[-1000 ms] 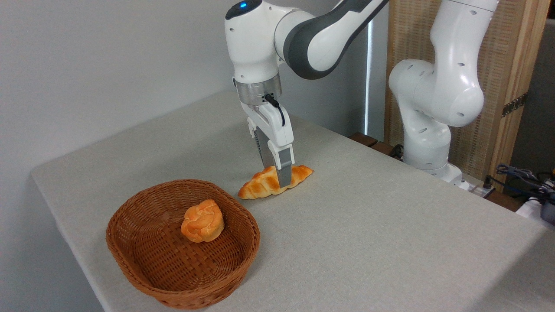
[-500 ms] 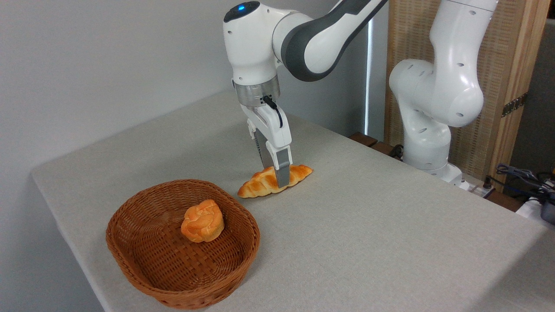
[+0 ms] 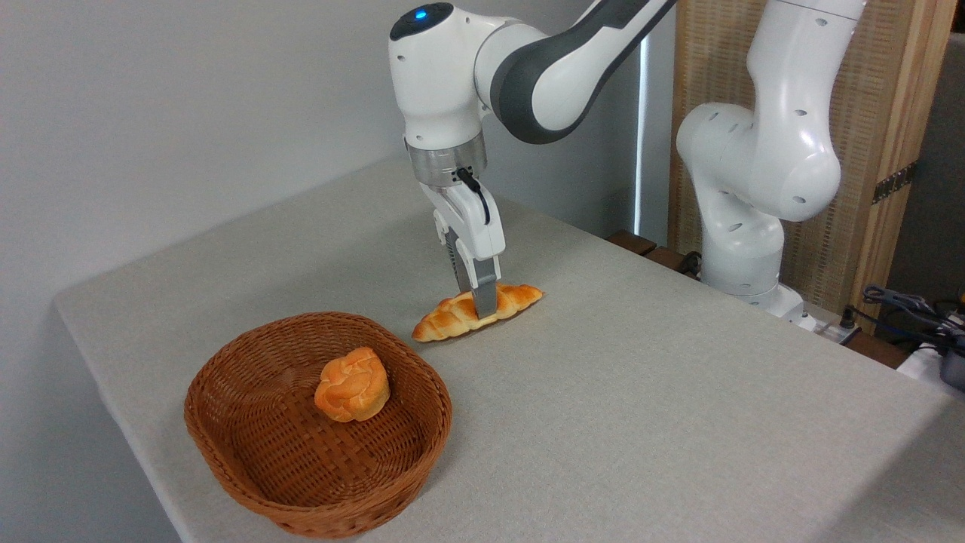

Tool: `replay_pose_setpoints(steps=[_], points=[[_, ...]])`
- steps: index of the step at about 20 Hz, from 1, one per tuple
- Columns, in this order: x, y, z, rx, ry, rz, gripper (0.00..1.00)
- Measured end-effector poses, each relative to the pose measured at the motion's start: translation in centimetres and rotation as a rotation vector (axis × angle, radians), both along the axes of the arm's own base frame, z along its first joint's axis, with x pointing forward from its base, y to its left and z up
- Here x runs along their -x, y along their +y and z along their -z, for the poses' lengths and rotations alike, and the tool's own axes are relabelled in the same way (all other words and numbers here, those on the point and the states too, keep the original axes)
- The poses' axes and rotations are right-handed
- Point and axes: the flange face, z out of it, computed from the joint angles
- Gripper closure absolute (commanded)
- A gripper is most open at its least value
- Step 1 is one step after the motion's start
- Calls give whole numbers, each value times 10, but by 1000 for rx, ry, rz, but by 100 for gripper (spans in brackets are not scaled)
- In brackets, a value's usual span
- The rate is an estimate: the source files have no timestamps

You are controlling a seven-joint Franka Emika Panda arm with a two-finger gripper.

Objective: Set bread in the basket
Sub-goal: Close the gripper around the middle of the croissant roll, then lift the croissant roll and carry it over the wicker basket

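The bread (image 3: 443, 322), a long braided golden loaf, lies on the table just behind and to the right of the basket (image 3: 440, 411). My gripper (image 3: 479, 305) points straight down over the loaf's middle and is closing on it, one finger (image 3: 486, 299) in front and the other behind. The loaf's two tapered ends stick out on either side of the fingers. It rests at table level, or barely above it. The brown wicker basket sits near the table's front left corner.
A small round knotted bun (image 3: 352, 383) lies inside the basket. The arm's white base (image 3: 742, 249) stands at the table's back right edge. Cables (image 3: 905, 305) lie off the table at far right. A wall runs behind on the left.
The fingers have closed in on the loaf's middle, and the loaf has shifted slightly back and left. The wrist has not risen. The basket and the bun have not moved.
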Motion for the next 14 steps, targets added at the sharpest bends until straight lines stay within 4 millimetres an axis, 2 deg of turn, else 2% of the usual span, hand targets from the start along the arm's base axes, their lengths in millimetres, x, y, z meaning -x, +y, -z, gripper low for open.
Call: replay_pose_setpoints(steps=[3, 7, 14], points=[[-2, -1, -4, 3, -7, 0, 54], [-10, -5, -21, -4, 28, 6, 53], [-62, -15, -72, 48, 29, -18, 52]])
